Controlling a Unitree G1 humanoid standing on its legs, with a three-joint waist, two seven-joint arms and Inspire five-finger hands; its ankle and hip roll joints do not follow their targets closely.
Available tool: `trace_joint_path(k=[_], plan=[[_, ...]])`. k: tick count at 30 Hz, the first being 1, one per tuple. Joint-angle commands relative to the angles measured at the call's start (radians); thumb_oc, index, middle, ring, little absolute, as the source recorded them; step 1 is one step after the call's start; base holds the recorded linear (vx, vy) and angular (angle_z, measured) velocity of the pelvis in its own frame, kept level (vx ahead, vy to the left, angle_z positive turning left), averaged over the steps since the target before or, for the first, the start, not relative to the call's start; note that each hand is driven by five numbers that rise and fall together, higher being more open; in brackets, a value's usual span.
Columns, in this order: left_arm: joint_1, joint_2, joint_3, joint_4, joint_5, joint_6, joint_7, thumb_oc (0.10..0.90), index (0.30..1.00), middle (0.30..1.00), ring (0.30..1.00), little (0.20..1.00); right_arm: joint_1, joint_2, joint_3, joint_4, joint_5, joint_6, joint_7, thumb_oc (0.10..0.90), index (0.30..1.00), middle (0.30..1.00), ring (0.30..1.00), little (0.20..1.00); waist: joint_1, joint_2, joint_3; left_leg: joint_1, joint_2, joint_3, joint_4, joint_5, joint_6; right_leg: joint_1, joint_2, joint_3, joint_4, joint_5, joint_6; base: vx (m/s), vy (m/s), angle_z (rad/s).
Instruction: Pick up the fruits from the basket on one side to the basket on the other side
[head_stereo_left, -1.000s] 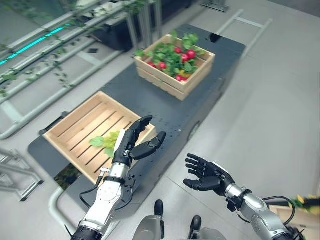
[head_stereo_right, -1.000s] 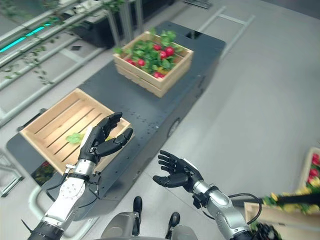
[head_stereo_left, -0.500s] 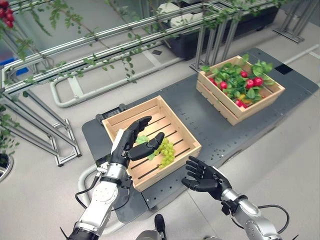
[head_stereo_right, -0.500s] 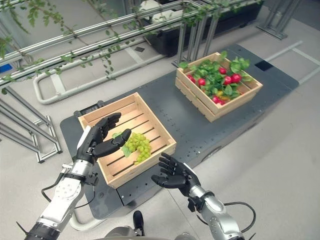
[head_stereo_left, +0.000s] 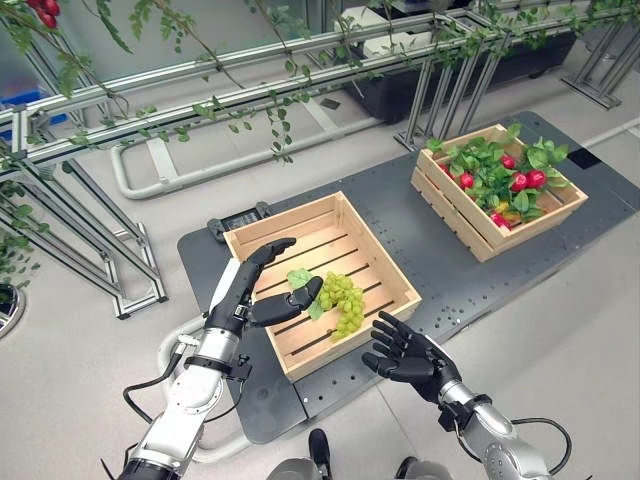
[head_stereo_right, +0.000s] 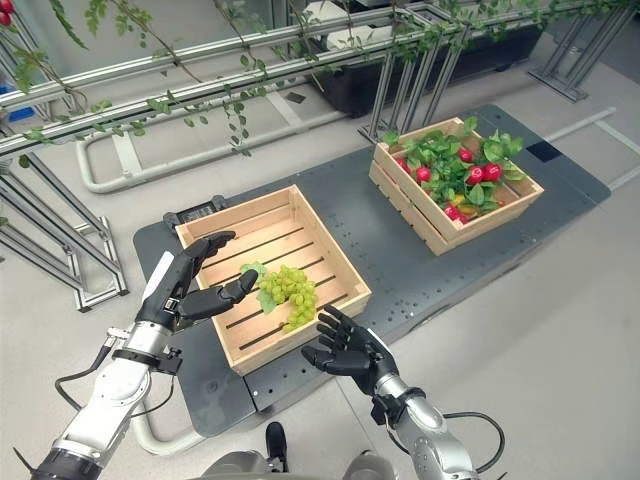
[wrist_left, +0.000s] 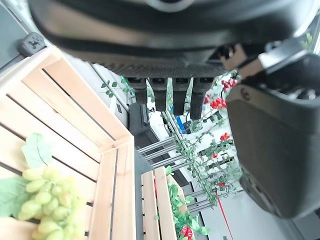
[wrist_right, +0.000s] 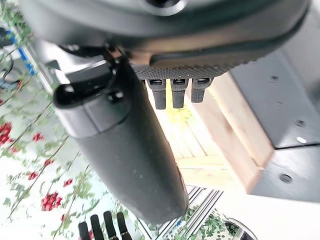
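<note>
Green grapes (head_stereo_left: 340, 303) in wooden crate (head_stereo_left: 392, 278) | left hand (head_stereo_left: 245, 295) spread, empty | right hand (head_stereo_left: 408, 352) spread, empty

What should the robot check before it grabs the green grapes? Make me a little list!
1. Bunch of green grapes lies inside the near light wooden slatted crate: ok.
2. Left hand is open, fingers straight, over the crate beside the grapes, holding nothing: ok.
3. Right hand is open and holding nothing, in front of the crate's near edge: ok.
4. Nothing lies on top of the grapes: ok.
5. Far wooden crate of red fruit and green leaves stands apart on the dark platform, out of the hands' way: ok.
6. Whether the grapes sit loose on the slats: cannot tell.
</note>
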Motion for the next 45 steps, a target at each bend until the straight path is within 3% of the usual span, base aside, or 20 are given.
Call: trace_joint_path(k=[1,3,4,5,7,10,13,20,26,32,37,41,45], plan=[[-0.112,0.028,0.048,-0.053,0.023,-0.093,0.059,0.800,0.900,0.900,0.900,0.900,-0.024,0.019,-0.036,-0.077,0.053,-0.077,0.052,0.800,0.900,0.900,0.900,0.900,-0.018,-0.005,-0.028,0.029,-0.007,-0.048,0.002,-0.082,-0.081,-0.002,0.034,0.066,-0.134,0.124,0.043,0.05,-0.177,0.42],[-0.132,0.031,0.031,-0.052,0.051,-0.079,0.089,0.800,0.900,0.900,0.900,0.900,-0.035,0.017,-0.026,-0.062,0.053,-0.087,0.059,0.800,0.900,0.900,0.900,0.900,-0.029,-0.020,-0.026,0.018,-0.009,-0.063,0.002,-0.088,-0.087,0.008,0.029,0.137,-0.313,0.180,0.055,0.04,-0.263,0.45],[-0.138,0.032,0.025,-0.049,0.066,-0.077,0.100,0.800,0.900,0.900,0.900,0.900,-0.044,0.018,-0.020,-0.057,0.058,-0.092,0.055,0.800,0.900,0.900,0.900,0.900,-0.033,-0.025,-0.024,0.016,-0.010,-0.072,0.002,-0.094,-0.085,-0.002,0.027,0.171,-0.330,0.205,0.061,0.03,-0.390,0.45],[-0.145,0.031,0.020,-0.034,0.137,-0.081,0.133,0.800,0.900,0.900,0.900,0.900,-0.071,0.021,-0.016,-0.036,0.059,-0.106,0.059,0.800,0.900,0.900,0.900,0.900,-0.026,-0.023,-0.024,0.005,0.009,-0.075,0.010,-0.089,-0.088,0.010,0.040,0.174,-0.340,0.169,0.058,0.02,-0.394,0.44],[-0.147,0.039,0.017,-0.026,0.170,-0.071,0.154,0.800,0.900,0.900,0.900,0.900,-0.089,0.013,-0.008,-0.033,0.067,-0.105,0.053,0.800,0.900,0.900,0.900,0.900,-0.021,-0.026,-0.023,-0.004,0.021,-0.074,0.028,-0.091,-0.092,0.017,0.044,0.162,-0.344,0.160,0.055,0.03,-0.296,0.44],[-0.150,0.074,0.032,-0.013,0.225,-0.046,0.201,0.800,0.900,0.900,0.900,0.900,-0.097,-0.005,-0.011,-0.061,0.070,-0.071,0.046,0.800,0.900,0.900,0.900,0.900,-0.022,-0.027,-0.024,-0.016,0.059,-0.069,0.054,-0.071,-0.114,0.046,0.070,0.147,-0.339,0.104,0.044,0.09,-0.238,0.32],[-0.182,0.101,0.029,0.018,0.264,-0.050,0.236,0.800,0.900,0.900,0.900,0.900,-0.099,-0.021,-0.006,-0.063,0.060,-0.066,0.028,0.800,0.900,0.900,0.900,0.900,-0.032,-0.026,-0.018,-0.036,0.074,-0.068,0.070,-0.063,-0.130,0.053,0.077,0.144,-0.356,0.099,0.033,0.01,-0.121,0.11],[-0.246,0.218,-0.002,0.080,0.428,0.012,0.298,0.800,0.900,0.900,0.900,0.900,-0.068,-0.083,-0.003,-0.047,0.003,-0.026,0.038,0.800,0.900,0.900,0.900,0.900,-0.076,-0.009,0.000,-0.027,0.083,-0.064,0.025,-0.040,-0.153,0.058,0.084,0.144,-0.393,0.103,0.031,-0.01,-0.005,-0.01],[-0.323,0.334,-0.106,0.093,0.614,0.105,0.275,0.800,0.900,0.900,0.900,0.900,-0.063,-0.119,-0.002,-0.045,-0.001,-0.002,0.055,0.800,0.900,0.900,0.900,0.900,-0.109,0.008,0.023,-0.026,0.072,-0.048,0.008,-0.040,-0.148,0.034,0.078,0.161,-0.385,0.108,0.045,-0.03,0.068,-0.03],[-0.482,0.429,-0.272,0.129,0.733,0.220,0.207,0.800,0.900,0.900,0.900,0.900,-0.116,-0.186,0.033,-0.052,-0.032,0.007,0.066,0.800,0.900,0.900,0.900,0.900,-0.137,0.021,0.088,-0.069,0.070,-0.034,0.022,-0.031,-0.144,-0.027,0.076,0.183,-0.336,0.094,0.044,-0.08,0.063,-0.11],[-0.571,0.427,-0.356,0.209,0.770,0.262,0.188,0.800,0.900,0.900,0.900,0.900,-0.158,-0.215,0.056,-0.060,-0.003,0.040,0.081,0.800,0.900,0.900,0.900,0.900,-0.142,0.013,0.135,-0.117,0.074,-0.035,0.050,-0.027,-0.146,-0.064,0.083,0.192,-0.309,0.083,0.036,-0.04,0.012,-0.02],[-0.643,0.419,-0.419,0.252,0.812,0.294,0.187,0.800,0.900,0.900,0.900,0.900,-0.197,-0.232,0.079,-0.053,0.025,0.026,0.062,0.800,0.900,0.900,0.900,0.900,-0.140,0.001,0.175,-0.179,0.082,-0.038,0.104,-0.025,-0.152,-0.109,0.087,0.197,-0.275,0.079,0.028,-0.07,-0.011,0.01],[-0.724,0.404,-0.464,0.326,0.845,0.362,0.265,0.800,0.900,0.900,0.900,0.900,-0.239,-0.244,0.096,-0.059,0.066,0.014,0.039,0.800,0.900,0.900,0.900,0.900,-0.141,-0.013,0.216,-0.250,0.091,-0.034,0.174,-0.029,-0.158,-0.166,0.091,0.202,-0.229,0.072,0.019,-0.08,-0.005,0.01]])
